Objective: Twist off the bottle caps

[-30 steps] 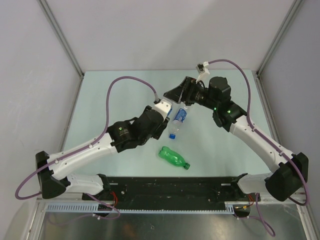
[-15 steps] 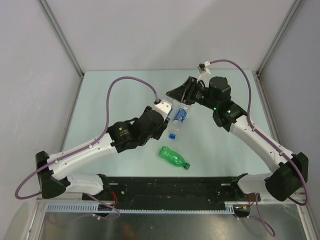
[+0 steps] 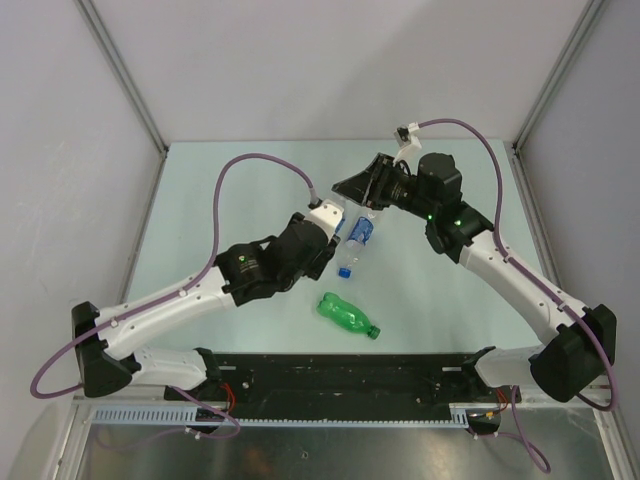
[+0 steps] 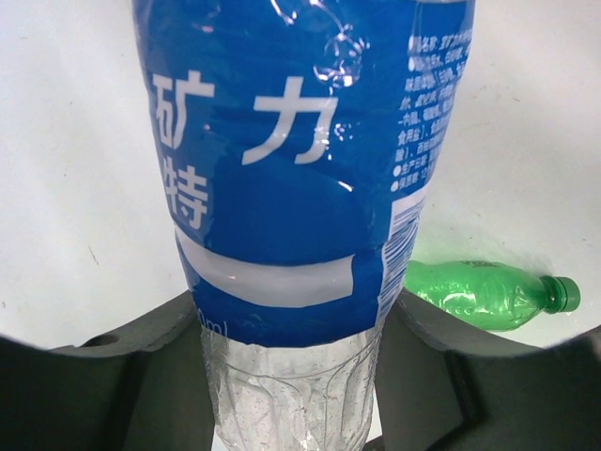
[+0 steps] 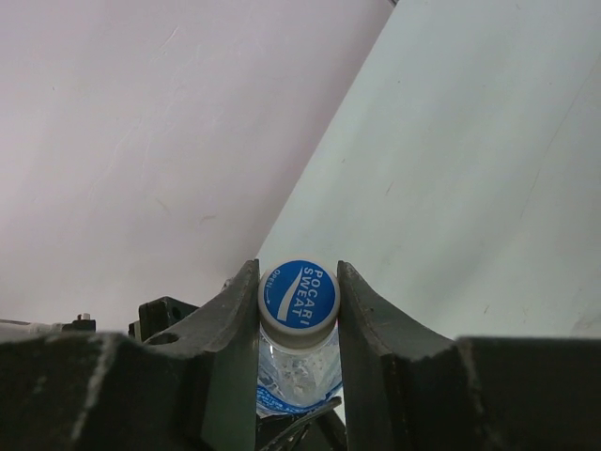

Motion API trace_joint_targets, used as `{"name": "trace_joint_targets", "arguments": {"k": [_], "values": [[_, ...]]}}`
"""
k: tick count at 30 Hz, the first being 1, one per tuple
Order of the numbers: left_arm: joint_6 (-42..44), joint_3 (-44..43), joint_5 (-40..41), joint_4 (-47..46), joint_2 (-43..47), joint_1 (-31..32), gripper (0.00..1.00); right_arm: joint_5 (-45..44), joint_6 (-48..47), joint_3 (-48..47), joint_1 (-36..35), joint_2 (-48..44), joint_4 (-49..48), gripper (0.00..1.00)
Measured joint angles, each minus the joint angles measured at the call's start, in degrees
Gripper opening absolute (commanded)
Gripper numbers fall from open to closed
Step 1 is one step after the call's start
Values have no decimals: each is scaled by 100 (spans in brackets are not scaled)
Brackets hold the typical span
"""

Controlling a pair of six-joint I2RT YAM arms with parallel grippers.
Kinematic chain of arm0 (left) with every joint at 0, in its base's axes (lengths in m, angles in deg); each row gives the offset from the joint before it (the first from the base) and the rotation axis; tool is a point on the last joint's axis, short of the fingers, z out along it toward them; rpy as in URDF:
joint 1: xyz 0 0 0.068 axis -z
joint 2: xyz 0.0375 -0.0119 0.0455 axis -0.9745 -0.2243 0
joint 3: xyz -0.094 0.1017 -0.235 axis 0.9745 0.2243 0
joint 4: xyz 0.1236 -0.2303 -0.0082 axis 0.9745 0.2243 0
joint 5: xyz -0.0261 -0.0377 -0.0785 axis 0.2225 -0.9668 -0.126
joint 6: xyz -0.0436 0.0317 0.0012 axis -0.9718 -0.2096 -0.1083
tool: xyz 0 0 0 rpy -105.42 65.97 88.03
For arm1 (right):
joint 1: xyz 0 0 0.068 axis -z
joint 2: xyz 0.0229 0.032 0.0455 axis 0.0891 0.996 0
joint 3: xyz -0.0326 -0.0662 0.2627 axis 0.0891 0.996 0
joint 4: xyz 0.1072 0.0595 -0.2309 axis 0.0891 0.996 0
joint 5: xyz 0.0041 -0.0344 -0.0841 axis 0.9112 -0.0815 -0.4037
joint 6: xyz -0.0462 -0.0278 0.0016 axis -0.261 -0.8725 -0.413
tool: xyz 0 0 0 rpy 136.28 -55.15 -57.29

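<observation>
A pale green table (image 3: 200, 200) is seen from above, and the work is centred over its middle. The left gripper (image 4: 293, 371) is clamped around the body of a clear bottle (image 4: 282, 169) with a blue label, a finger pressed to each side of the clear section below the label. The bottle is held off the table with its neck pointed toward the other arm. A green bottle (image 3: 346, 314) lies on its side near the front edge, well apart from both grippers, with its green cap (image 4: 562, 293) in place. The right gripper (image 5: 298, 315) is closed on the held bottle's white-rimmed cap (image 5: 299, 293), whose top is printed blue, and a finger is touching each side of the rim. A blue cap (image 3: 345, 269) is also visible just below the held bottle in the overhead view. Whether it belongs to another clear bottle lying there cannot be made out. The step in hand is judged to be the unscrewing of the first cap, with the grip made and the turn not yet done. For the next move, a rotation of the right wrist about the bottle's axis is called for. The body must be kept from turning by the left grip, and enough pinch is needed on the cap to prevent slipping.
</observation>
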Motion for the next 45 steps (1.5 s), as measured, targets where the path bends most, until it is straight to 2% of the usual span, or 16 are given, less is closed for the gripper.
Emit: {"name": "trace_joint_targets", "arguments": {"k": [5, 9, 20, 33, 39, 40, 42, 45], "values": [[-2, 195, -190, -232, 120, -7, 0, 120, -157, 0, 7, -11, 13, 0], [9, 490, -671, -595, 417, -122, 0, 448, -267, 15, 94, -61, -85, 0], [42, 1394, -3598, -1843, 1519, -855, 0, 1930, -289, 529, 444, -505, -1213, 0], [-354, 1517, -6264, -2841, 1880, -1060, 0, 3880, 129, 623, 538, -960, -3560, 0], [-520, 1561, -7099, -3388, 1799, -1062, 0, 4076, 223, 623, 487, -1202, -3943, 0], [-555, 1582, -7173, -3475, 1786, -1069, 0, 4076, 221, 623, 483, -1231, -3939, 2], [-603, 1637, -7228, -3604, 1775, -1075, 0, 4063, 192, 623, 476, -1268, -3877, 13], [-667, 1714, -7191, -3676, 1773, -1110, 1, 3947, 87, 632, 476, -1305, -3606, 40]]}}
